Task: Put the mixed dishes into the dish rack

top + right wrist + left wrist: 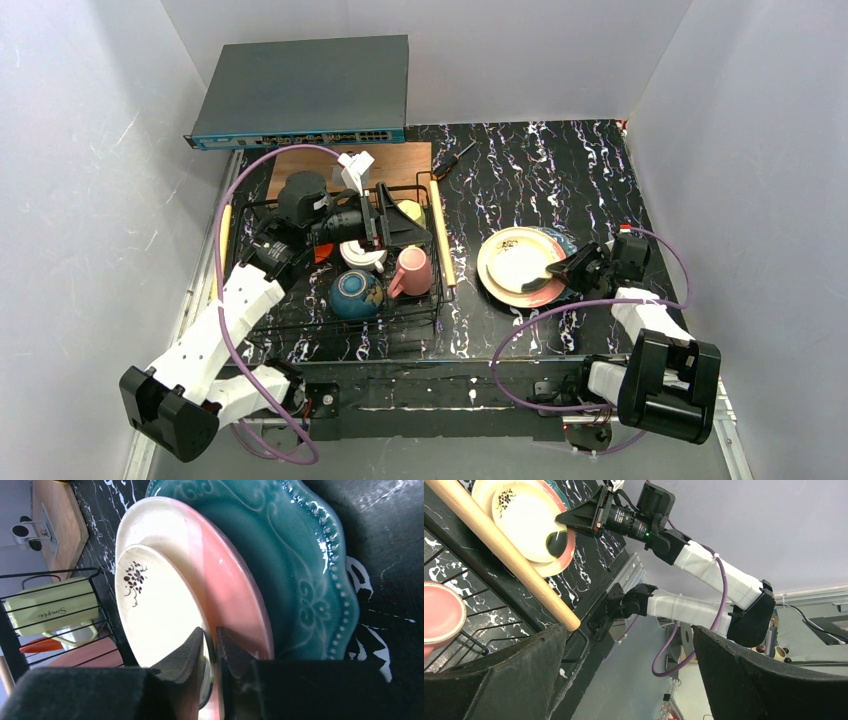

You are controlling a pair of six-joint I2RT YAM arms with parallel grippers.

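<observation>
Three plates are stacked on the black marbled table to the right of the dish rack: a cream plate on an orange plate on a teal plate. My right gripper is shut on the right rim of the cream plate, with one finger on top of it and the other between it and the orange plate. Inside the rack are a pink mug, a blue-teal bowl, a white cup and a yellow-green mug. My left gripper hangs open and empty over the rack.
A grey network switch lies at the back, with a brown wooden board in front of it. A small black tool sits beside the board. The rack's wooden handle runs between the rack and the plates.
</observation>
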